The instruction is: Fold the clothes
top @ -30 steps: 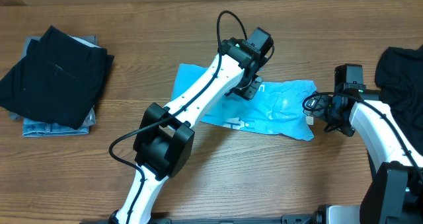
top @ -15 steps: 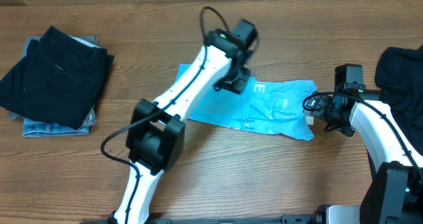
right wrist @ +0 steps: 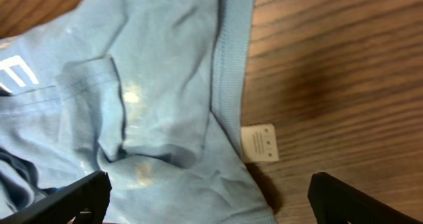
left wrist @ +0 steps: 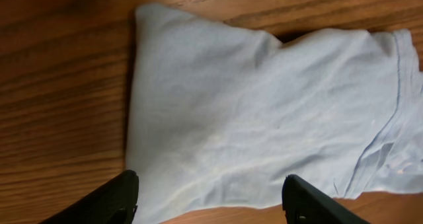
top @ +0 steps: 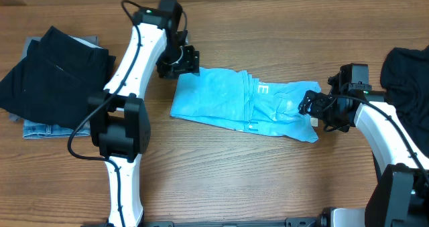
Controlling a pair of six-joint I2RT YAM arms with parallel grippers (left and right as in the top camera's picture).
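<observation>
Right jaws: spread wide and gripping nothing. I hold them low over the right end of the T-shirt, one fingertip on each side of the ribbed edge. I judge that puts them in place to pinch that end.
Care label: a small white tag pokes out from the T-shirt's right edge onto the bare bench. The cloth around it is rumpled, so this end wants smoothing.
T-shirt: light blue, lying on the bench as a long narrow strip, slanted. Its pale lettering faces up right of the middle. It looks narrowed lengthwise already, and I judge an end-to-end fold is what remains.
Left jaws: open, nothing between them, at the T-shirt's far left corner. My wrist view shows that end lying flat and smooth, so it needs no hold.
Folded stack: well left of the T-shirt sits a dark garment squared on top of denim. It looks like the finished pile.
Dark heap: right of the T-shirt, beyond my right arm, loose black cloth lies unfolded, probably waiting its turn.
</observation>
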